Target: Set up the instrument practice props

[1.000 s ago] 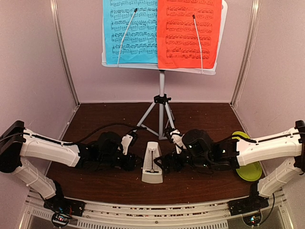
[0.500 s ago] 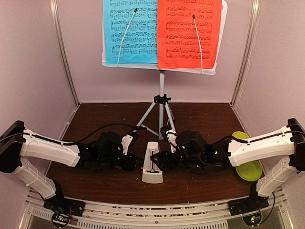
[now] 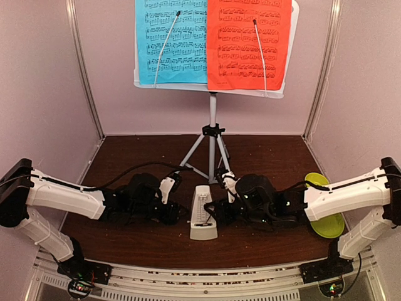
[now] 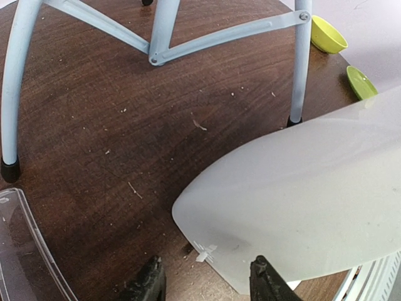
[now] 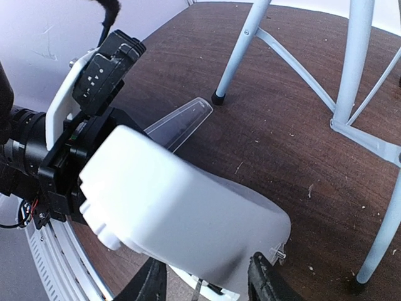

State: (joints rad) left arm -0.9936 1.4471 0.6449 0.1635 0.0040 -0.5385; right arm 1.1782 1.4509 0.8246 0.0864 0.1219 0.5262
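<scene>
The white pyramid metronome [image 3: 202,214] stands at the table's front centre, between my two grippers. My left gripper [image 3: 178,213] is open just left of it. In the left wrist view the metronome's white side [image 4: 301,200] sits just ahead of the left gripper [image 4: 207,285], apart from both fingertips. My right gripper [image 3: 217,212] is open against its right side. In the right wrist view the metronome [image 5: 182,213] fills the gap of the right gripper [image 5: 207,282]. The blue sheet [image 3: 170,41] and red sheet [image 3: 247,44] rest on the white desk [image 3: 276,93] above the grey tripod [image 3: 212,147].
A lime-green dish [image 3: 327,222] lies under my right forearm; two green dishes [image 4: 329,34] show far off in the left wrist view. A clear plastic piece [image 5: 182,122] lies left of the metronome. Tripod feet [image 5: 217,98] stand close behind it. The booth walls [image 3: 50,94] close both sides.
My right gripper moved left up to the metronome, then drew slightly back to the right. The metronome has shifted a little to the right. The left arm has not moved.
</scene>
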